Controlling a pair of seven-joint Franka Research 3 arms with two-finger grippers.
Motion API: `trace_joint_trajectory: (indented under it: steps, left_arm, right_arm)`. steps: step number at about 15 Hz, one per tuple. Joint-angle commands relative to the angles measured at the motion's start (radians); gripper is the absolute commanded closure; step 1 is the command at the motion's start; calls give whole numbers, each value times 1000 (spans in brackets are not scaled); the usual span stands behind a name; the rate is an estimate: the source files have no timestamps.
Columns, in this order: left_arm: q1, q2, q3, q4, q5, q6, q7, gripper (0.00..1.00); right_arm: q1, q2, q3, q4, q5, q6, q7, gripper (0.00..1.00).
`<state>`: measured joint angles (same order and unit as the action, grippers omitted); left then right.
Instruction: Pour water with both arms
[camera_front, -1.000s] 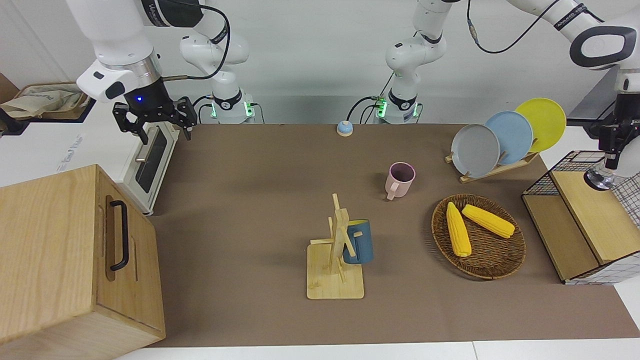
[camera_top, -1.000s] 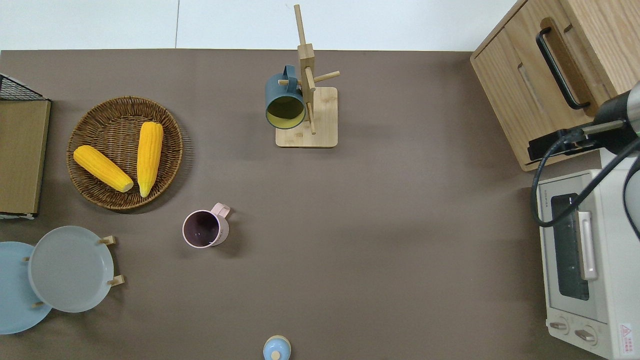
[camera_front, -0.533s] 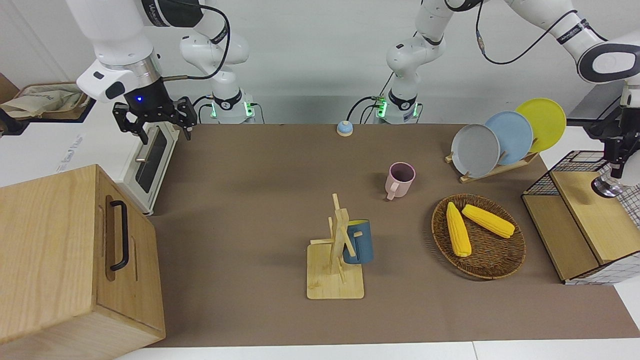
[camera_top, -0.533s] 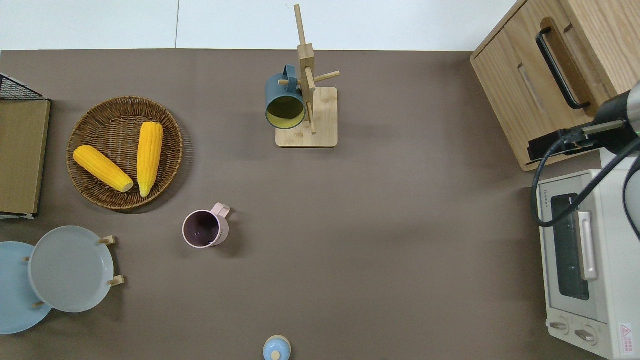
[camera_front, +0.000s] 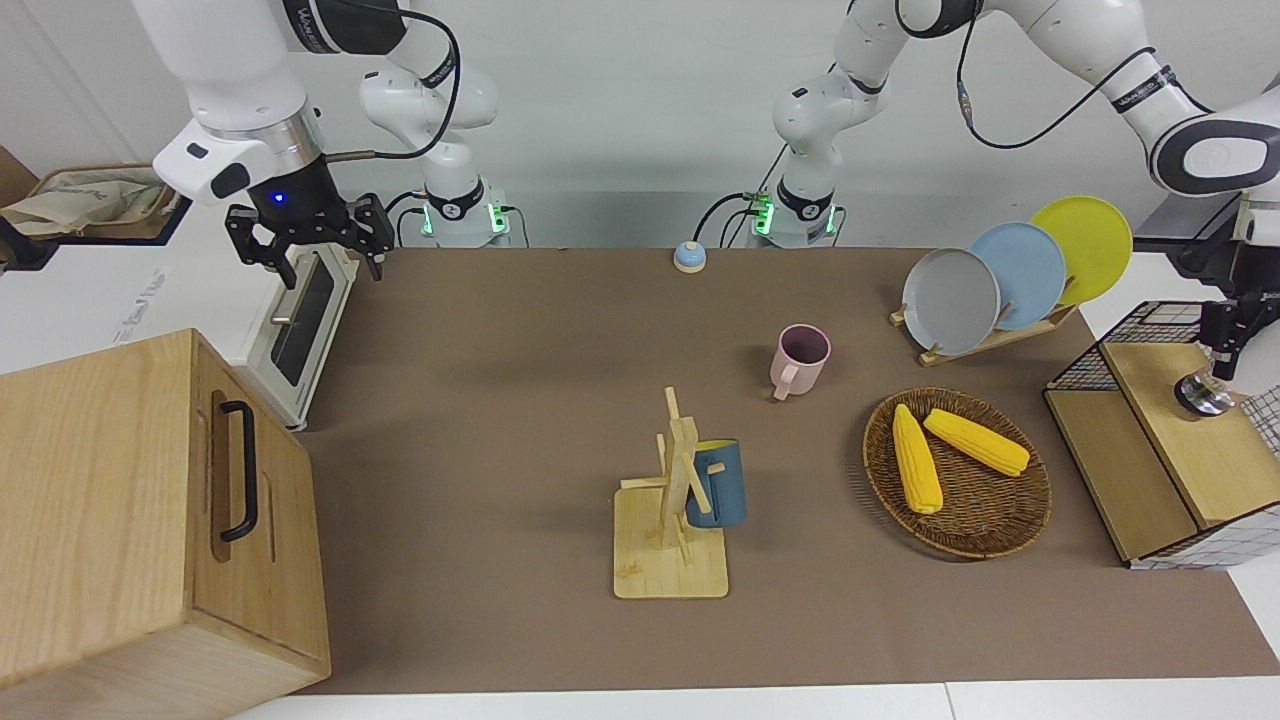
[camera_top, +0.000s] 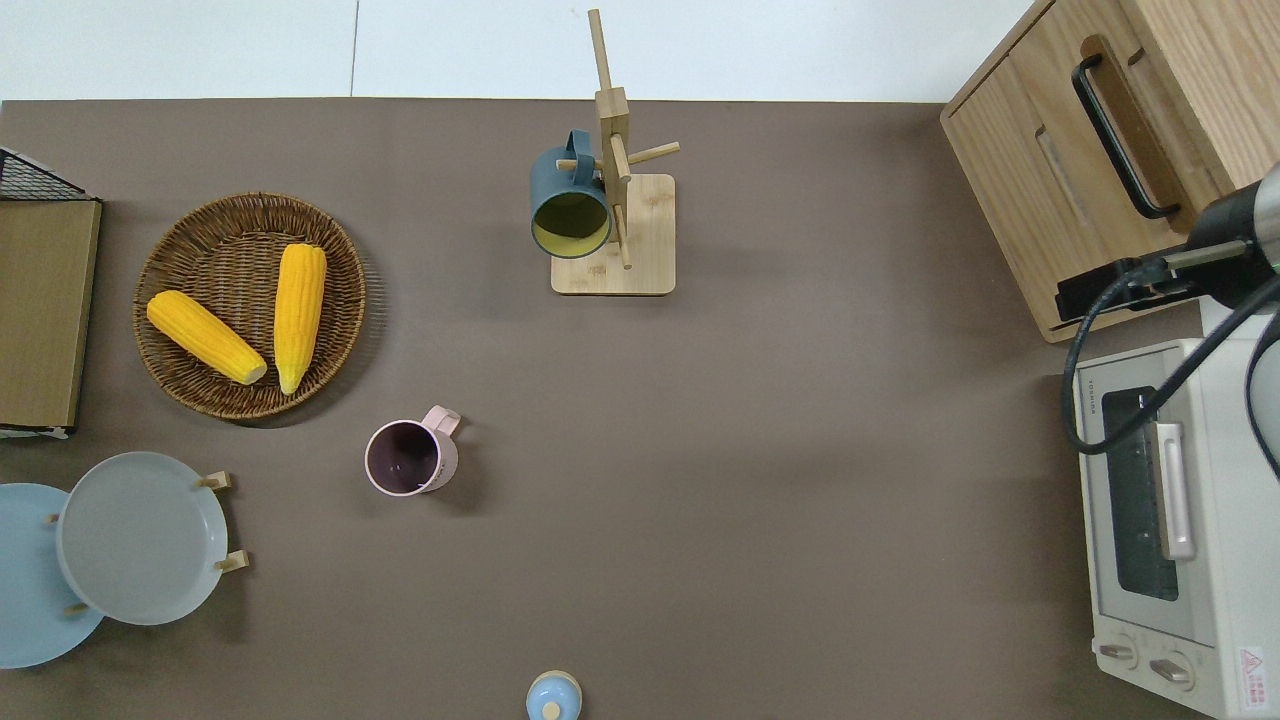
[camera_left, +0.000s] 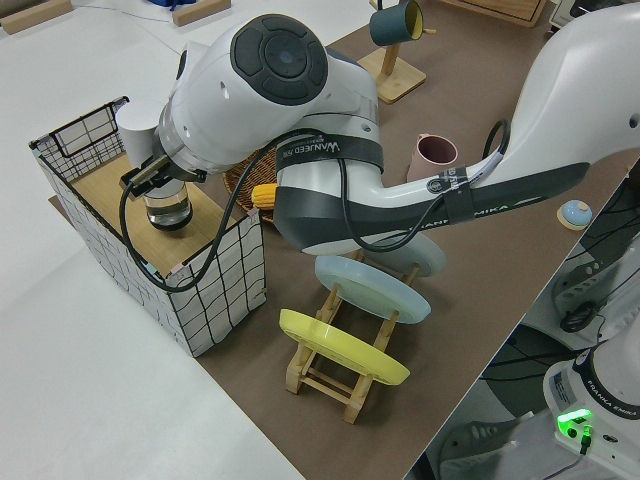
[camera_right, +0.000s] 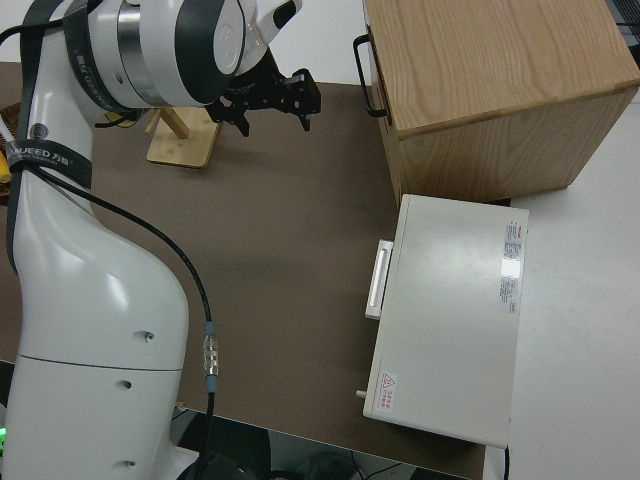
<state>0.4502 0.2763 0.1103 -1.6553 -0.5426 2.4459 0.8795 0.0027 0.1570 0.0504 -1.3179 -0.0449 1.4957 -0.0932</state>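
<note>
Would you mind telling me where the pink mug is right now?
The pink mug stands upright on the brown mat toward the left arm's end, between the wicker basket and the plate rack, nearer to the robots than the basket.

Brown tabletop, pink mug, dark blue mug with yellow inside, yellow corn on brown wicker, grey plate, light blue plate, yellow plate.

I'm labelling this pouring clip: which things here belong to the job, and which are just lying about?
Job: left gripper, glass beneath it, pink mug (likely), parked right gripper.
Lying about: corn basket, plate rack, blue mug, toaster oven, wooden cabinet.
</note>
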Motion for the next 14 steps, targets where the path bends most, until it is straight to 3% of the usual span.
trace_joint_trajectory:
  steps: [1, 3, 7, 8, 10, 13, 14]
  left_arm:
    - [7, 18, -6, 40, -40, 15, 26, 1000]
    - [8, 27, -6, 40, -49, 16, 27, 1000]
    - [15, 35, -6, 40, -83, 15, 56, 796]
    - [15, 37, -6, 40, -85, 15, 59, 646]
    - [15, 40, -6, 40, -86, 15, 61, 524]
    - [15, 41, -6, 40, -86, 15, 61, 240]
    - [15, 41, -6, 40, -86, 15, 61, 100]
  right_arm:
    - [-6, -20, 3, -27, 20, 14, 13, 17]
    - [-6, -20, 3, -27, 20, 15, 13, 17]
    - [-6, -20, 3, -27, 20, 14, 13, 17]
    - [-6, -20, 3, -27, 20, 15, 13, 17]
    - [-6, -22, 3, -27, 20, 14, 13, 17]
    - [-6, -20, 3, -27, 20, 14, 13, 17]
    - [-6, -20, 3, -27, 20, 14, 13, 17]
